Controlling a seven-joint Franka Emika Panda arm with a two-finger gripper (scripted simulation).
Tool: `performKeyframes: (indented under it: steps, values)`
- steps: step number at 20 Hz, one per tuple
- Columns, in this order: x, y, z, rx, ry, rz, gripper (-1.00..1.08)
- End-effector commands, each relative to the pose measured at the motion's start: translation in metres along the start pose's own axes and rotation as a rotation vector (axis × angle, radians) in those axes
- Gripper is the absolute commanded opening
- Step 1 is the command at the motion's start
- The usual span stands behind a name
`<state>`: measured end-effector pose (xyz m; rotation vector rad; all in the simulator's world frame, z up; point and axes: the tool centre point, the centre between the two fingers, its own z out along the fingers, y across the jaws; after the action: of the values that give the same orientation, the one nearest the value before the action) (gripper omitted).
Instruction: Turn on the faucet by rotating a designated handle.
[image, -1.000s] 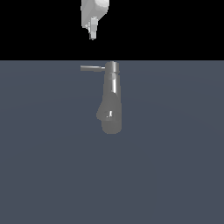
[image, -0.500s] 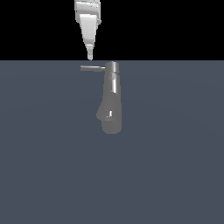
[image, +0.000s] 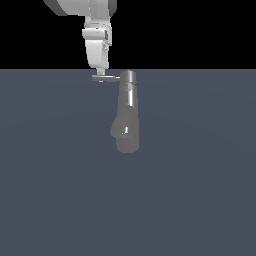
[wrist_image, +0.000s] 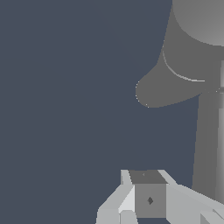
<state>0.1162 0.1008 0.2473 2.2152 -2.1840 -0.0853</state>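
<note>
The glossy grey faucet stands on the dark floor with its rounded spout bulging to the exterior view's left and a short cap on top. The thin handle sticks out level from under the cap toward the exterior view's left. My gripper hangs straight down, its narrow fingertips right at the top of the handle's outer end. The fingers look pressed together and hold nothing. In the wrist view the faucet fills one corner, its body runs beside my gripper.
A flat dark grey-blue floor spreads all around the faucet. The white arm comes down from above against a black background.
My gripper has come down and slightly to the exterior view's left, from well above the handle to its outer end. The faucet and handle have not moved.
</note>
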Motion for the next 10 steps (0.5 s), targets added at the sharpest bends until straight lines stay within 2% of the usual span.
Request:
performKeyframes:
  steps: [1,10]
  values:
    - [-0.0018,-0.0037,0.0063,0.000,0.002,0.022,-1.00]
    - [-0.0032,-0.0058,0.0114,-0.002,0.003,0.036,-1.00]
